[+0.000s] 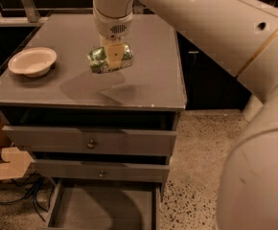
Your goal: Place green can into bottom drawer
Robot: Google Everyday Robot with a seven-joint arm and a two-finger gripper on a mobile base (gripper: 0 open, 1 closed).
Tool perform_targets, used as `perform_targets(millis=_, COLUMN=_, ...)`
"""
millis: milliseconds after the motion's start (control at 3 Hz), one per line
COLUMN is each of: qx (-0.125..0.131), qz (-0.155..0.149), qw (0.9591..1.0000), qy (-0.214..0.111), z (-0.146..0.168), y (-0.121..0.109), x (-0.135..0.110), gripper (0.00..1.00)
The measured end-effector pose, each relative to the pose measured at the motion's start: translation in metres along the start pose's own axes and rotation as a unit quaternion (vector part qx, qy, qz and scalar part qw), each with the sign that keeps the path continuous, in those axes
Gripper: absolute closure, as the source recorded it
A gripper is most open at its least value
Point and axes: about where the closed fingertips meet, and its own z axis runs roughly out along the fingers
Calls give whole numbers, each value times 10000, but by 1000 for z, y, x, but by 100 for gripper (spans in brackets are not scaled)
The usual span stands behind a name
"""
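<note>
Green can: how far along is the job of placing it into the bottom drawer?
Done: the gripper is shut on the green can. In hand: the can hangs just above the cabinet top, judging by the shadow under it. Left: carry it down to the bottom drawer, which already stands open, and release it there.

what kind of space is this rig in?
Likely an indoor lab or office mock-up, not certain: a grey drawer cabinet with its bottom drawer pulled open, and a speckled stone-like floor with loose cables on it. The hand holds the green can above the cabinet top, right of a cream bowl.
</note>
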Motion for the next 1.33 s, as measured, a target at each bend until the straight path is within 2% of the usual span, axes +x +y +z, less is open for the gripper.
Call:
perform_targets(millis=667, qx=-118, qz=415, qw=9991, qy=36, z=-39, y=69, x=-7, gripper=100)
perform_targets(millis=1000, qx=-143, qz=440, qw=9989, qy=18, z=-37, y=79, x=-7, gripper=100)
perform_targets(millis=1333, qx=-235, qz=503, qw=9984, qy=-46, z=-42, y=109, x=-11, gripper=100)
